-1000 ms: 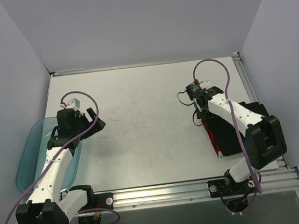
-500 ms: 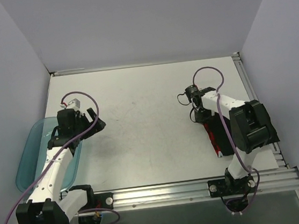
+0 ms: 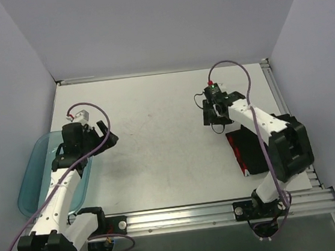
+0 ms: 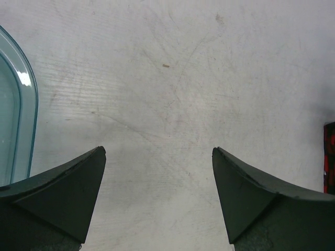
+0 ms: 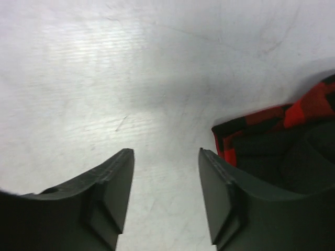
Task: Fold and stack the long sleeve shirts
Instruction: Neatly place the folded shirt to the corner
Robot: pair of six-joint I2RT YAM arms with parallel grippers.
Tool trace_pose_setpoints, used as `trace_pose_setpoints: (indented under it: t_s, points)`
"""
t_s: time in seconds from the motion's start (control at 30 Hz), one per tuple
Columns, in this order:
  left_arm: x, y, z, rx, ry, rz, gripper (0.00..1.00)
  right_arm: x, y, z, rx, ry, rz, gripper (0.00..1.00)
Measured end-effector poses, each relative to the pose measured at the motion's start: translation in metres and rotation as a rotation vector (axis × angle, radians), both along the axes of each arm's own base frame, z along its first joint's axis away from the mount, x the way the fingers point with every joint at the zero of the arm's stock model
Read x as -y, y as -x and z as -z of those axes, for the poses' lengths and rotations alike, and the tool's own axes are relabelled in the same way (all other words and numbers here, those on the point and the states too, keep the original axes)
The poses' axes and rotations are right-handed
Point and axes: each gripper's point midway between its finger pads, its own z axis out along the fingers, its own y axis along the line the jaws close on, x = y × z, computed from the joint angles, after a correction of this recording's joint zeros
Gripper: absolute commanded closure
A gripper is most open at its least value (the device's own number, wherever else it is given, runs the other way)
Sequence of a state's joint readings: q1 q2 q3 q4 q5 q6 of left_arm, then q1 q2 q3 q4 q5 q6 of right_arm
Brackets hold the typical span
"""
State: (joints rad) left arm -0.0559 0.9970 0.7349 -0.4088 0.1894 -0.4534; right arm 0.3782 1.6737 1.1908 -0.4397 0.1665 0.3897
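The two folded shirts lie stacked at the table's right side. The black shirt point(image 3: 258, 148) is on top, and the red-and-black check shirt point(image 3: 236, 150) shows as a strip along its left edge. In the right wrist view the check shirt's corner point(image 5: 293, 117) lies just right of my fingers, with the black shirt point(image 5: 285, 164) on it. My right gripper point(image 3: 214, 122) point(image 5: 166, 151) is open and empty over bare table, just left of the stack's far corner. My left gripper point(image 3: 109, 133) point(image 4: 157, 149) is open and empty over bare table at the left.
A translucent teal tub point(image 3: 31, 177) stands at the left edge, partly under the left arm; its rim point(image 4: 23, 104) shows at the left of the left wrist view. A metal rail point(image 3: 184, 214) runs along the near edge. Walls close the back and sides.
My right gripper has lifted off the shirt stack and swung a little toward the far left, its wrist turning. The left arm has barely moved.
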Motion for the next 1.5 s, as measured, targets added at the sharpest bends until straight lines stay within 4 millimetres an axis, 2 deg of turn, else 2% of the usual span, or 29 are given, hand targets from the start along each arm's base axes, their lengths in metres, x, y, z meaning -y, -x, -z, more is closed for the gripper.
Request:
trace_pose_setpoints:
  t_s: [0.03, 0.07, 0.17, 0.27, 0.33, 0.37, 0.43, 0.5, 0.53, 0.6, 0.7, 0.8, 0.9, 1.0, 1.17, 1.33, 1.5]
  points:
    - [0.000, 0.001, -0.004, 0.013, -0.001, 0.001, 0.08, -0.002, 0.002, -0.016, 0.036, -0.013, -0.011, 0.39]
    - [0.000, 0.003, -0.010, 0.027, -0.001, 0.001, 0.08, -0.004, 0.004, -0.036, 0.084, -0.031, -0.022, 0.28]
    - [-0.001, 0.011, -0.045, 0.093, 0.001, -0.001, 0.06, 0.002, 0.017, -0.109, 0.265, -0.086, -0.028, 0.18]
    - [-0.006, 0.022, -0.105, 0.219, -0.009, -0.018, 0.03, 0.026, 0.040, -0.192, 0.474, -0.128, 0.011, 0.09]
    - [-0.013, 0.036, -0.154, 0.330, -0.025, -0.042, 0.02, 0.045, 0.064, -0.236, 0.595, -0.141, 0.050, 0.00]
    - [-0.018, 0.050, -0.184, 0.401, -0.036, -0.063, 0.03, 0.056, 0.077, -0.254, 0.649, -0.144, 0.073, 0.00]
    - [-0.030, 0.076, -0.226, 0.505, -0.062, -0.118, 0.03, 0.077, 0.108, -0.283, 0.755, -0.145, 0.107, 0.00]
    - [-0.043, 0.108, -0.258, 0.595, -0.083, -0.178, 0.03, 0.100, 0.144, -0.302, 0.852, -0.140, 0.144, 0.00]
    - [-0.049, 0.123, -0.268, 0.633, -0.089, -0.205, 0.03, 0.111, 0.161, -0.308, 0.896, -0.137, 0.163, 0.00]
    - [-0.062, 0.153, -0.274, 0.691, -0.087, -0.252, 0.02, 0.130, 0.192, -0.318, 0.979, -0.134, 0.195, 0.00]
    - [-0.084, 0.193, -0.259, 0.727, -0.087, -0.308, 0.03, 0.152, 0.226, -0.317, 1.065, -0.117, 0.228, 0.00]
    - [-0.104, 0.226, -0.249, 0.769, -0.096, -0.368, 0.02, 0.164, 0.244, -0.299, 1.088, -0.096, 0.241, 0.00]
    - [-0.119, 0.247, -0.244, 0.796, -0.127, -0.406, 0.03, 0.170, 0.253, -0.272, 1.075, -0.077, 0.252, 0.00]
    - [-0.125, 0.252, -0.235, 0.788, -0.154, -0.424, 0.03, 0.174, 0.260, -0.257, 1.080, -0.074, 0.260, 0.00]
    - [-0.127, 0.246, -0.214, 0.749, -0.175, -0.415, 0.03, 0.178, 0.267, -0.249, 1.111, -0.093, 0.264, 0.00]
    - [-0.126, 0.239, -0.207, 0.729, -0.173, -0.407, 0.03, 0.179, 0.265, -0.245, 1.107, -0.093, 0.256, 0.00]
    - [-0.136, 0.245, -0.206, 0.747, -0.165, -0.450, 0.03, 0.183, 0.267, -0.244, 1.113, -0.080, 0.256, 0.00]
